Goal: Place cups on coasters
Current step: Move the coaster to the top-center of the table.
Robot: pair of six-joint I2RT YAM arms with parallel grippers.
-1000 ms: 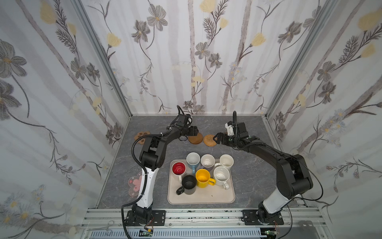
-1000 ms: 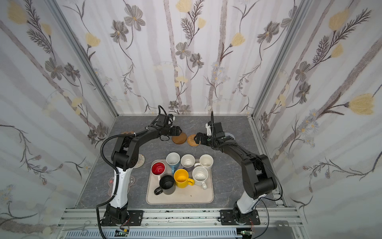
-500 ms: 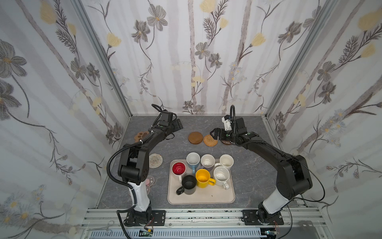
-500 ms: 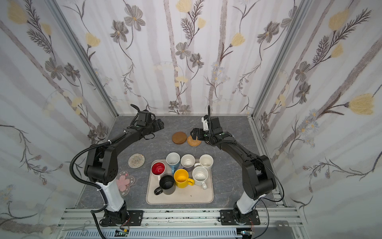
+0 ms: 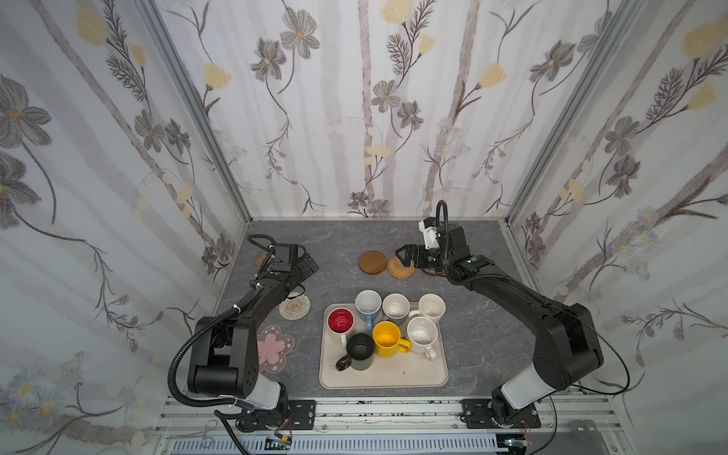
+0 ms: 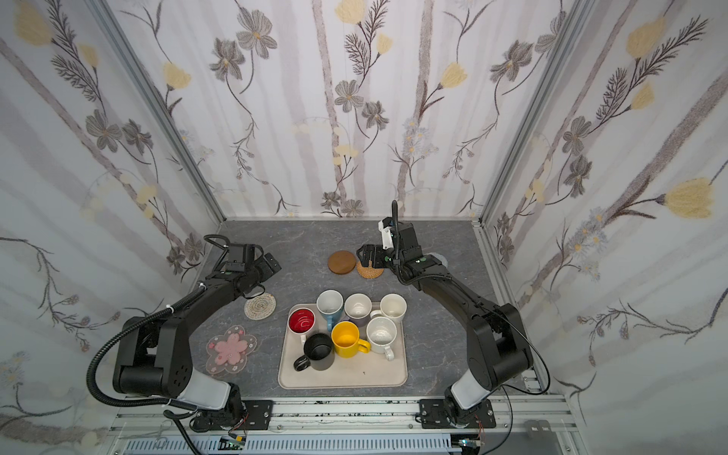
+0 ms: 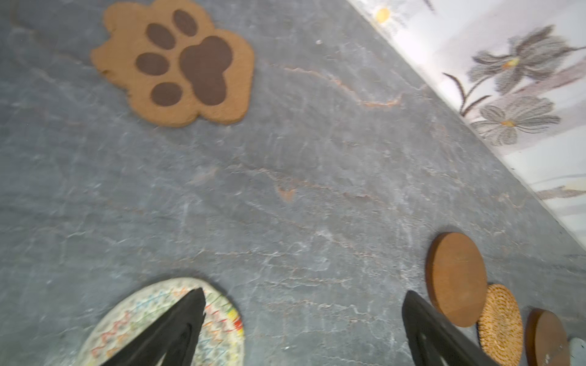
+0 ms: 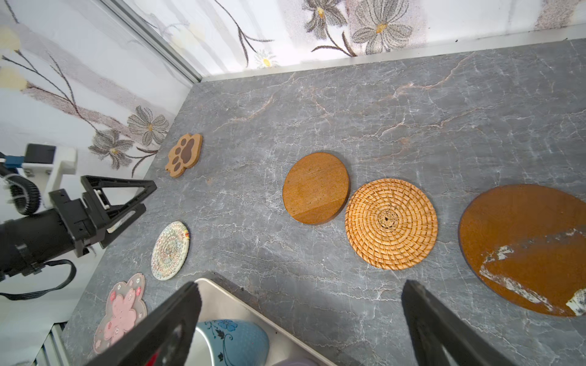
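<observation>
At mid-frame in a top view, the left pincer (image 5: 308, 264) and right pincer (image 5: 405, 254) both gape wide, empty, near bare coasters (image 5: 372, 262). All seven cups (image 5: 388, 338) sit crowded, seemingly touching, on the tray (image 5: 384, 384) at lower centre; grabbing one could knock or drag its neighbours.

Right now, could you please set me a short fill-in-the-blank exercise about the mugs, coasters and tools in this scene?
1. The yellow mug stands on the beige ____.
2. The rattan coaster lies ____ the wooden disc and the glossy brown disc.
3. The left tool and the right tool are both ____, holding nothing.

Missing words: tray; between; open.
</observation>
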